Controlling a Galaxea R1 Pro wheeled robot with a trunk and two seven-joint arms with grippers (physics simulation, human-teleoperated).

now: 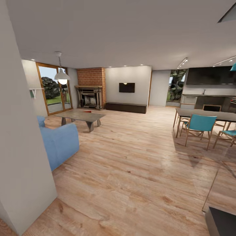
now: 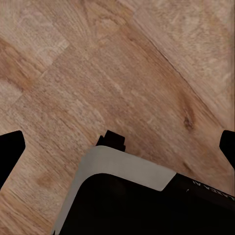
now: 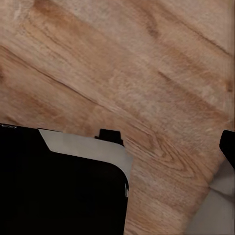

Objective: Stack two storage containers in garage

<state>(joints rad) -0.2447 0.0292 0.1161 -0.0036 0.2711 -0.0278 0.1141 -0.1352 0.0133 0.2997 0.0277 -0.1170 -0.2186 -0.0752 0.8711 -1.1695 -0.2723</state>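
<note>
Hidden or cut off: a red patch point(image 1: 87, 111) at the far edge of the coffee table point(image 1: 83, 116), left of centre in the head view, is too small to identify as a container; the sofa point(image 1: 60, 141) at the left is cut off by a near wall point(image 1: 23, 157).
Left gripper point(image 2: 120, 149): dark fingertips point(image 2: 10, 149) sit at the two side edges of the left wrist view, wide apart, nothing between them but wood-plank flooring point(image 2: 122, 73) and the robot's dark base point(image 2: 142, 205).
Right gripper: one dark fingertip point(image 3: 228, 147) shows at the right edge of the right wrist view; whether the jaws stand apart or together cannot be told.
Task things: the living room fills the head view's left half, with glass doors point(image 1: 54, 88) at the upper left.
Surroundings: brick fireplace point(image 1: 90, 88) and wall screen point(image 1: 127, 87) at the far centre; pendant lamp point(image 1: 62, 76) over the table; dining table point(image 1: 206, 114) with teal chairs point(image 1: 199, 126) at the right; kitchen counter point(image 1: 209, 98) behind.
In the way: open flooring point(image 1: 131, 164) lies between the camera and the coffee table.
</note>
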